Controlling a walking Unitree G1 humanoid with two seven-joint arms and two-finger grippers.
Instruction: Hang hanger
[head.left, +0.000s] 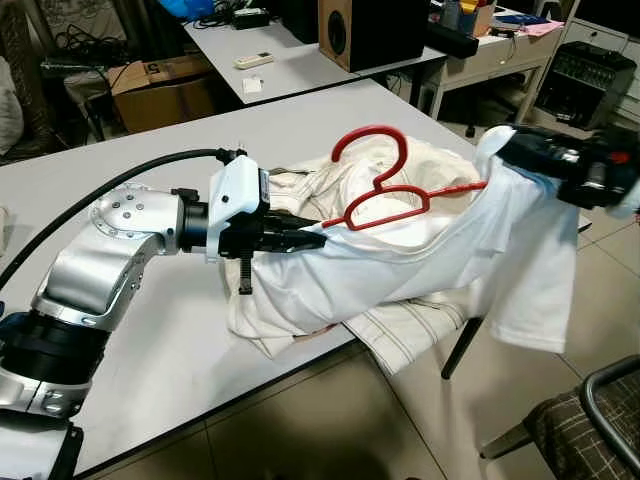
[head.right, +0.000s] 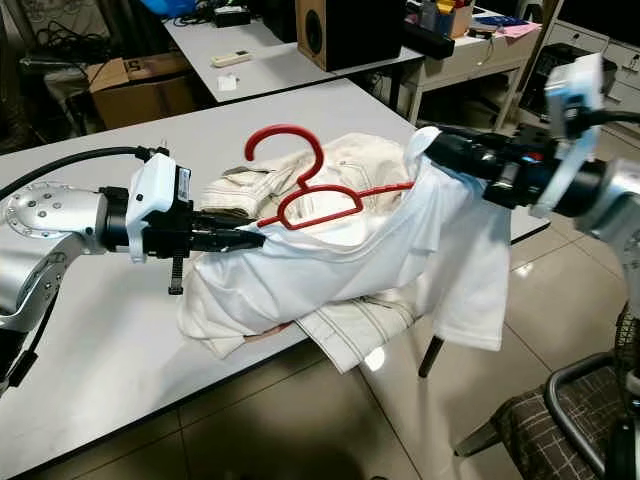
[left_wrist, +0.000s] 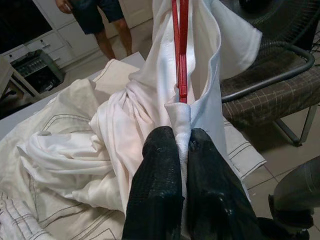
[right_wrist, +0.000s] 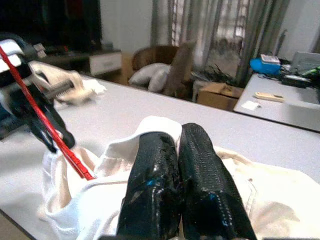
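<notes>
- Left gripper (head.left: 300, 240) was out over the tabletop (head.left: 150, 140) near its front edge, jaws pressed together, pinching a fold of the white shirt (head.left: 420, 260) together with one end of the red hanger (head.left: 385, 195). Risk: the pinch held mostly cloth, so a pull could have slid the hanger arm out of the fold.
- Red hanger lay half inside the shirt, hook standing free above the bunched cloth, its far arm running toward the right gripper. Risk: the hanger sat skewed in the garment; if the neck opening shifted, the hook could have dropped back inside.
- A second cream garment with stitched seams (head.left: 420, 325) lay under the shirt and drooped past the front edge. Risk: lifting the shirt could have dragged it off onto the floor.
- Right gripper (head.right: 450, 150) was off the tabletop's right edge, jaws closed on the far side of the shirt, which hung down from it. Risk: the cloth was stretched between the two grippers; widening the span could have torn either grip loose.
- No rail or hook to hang on was visible; the target could not be judged.
</notes>
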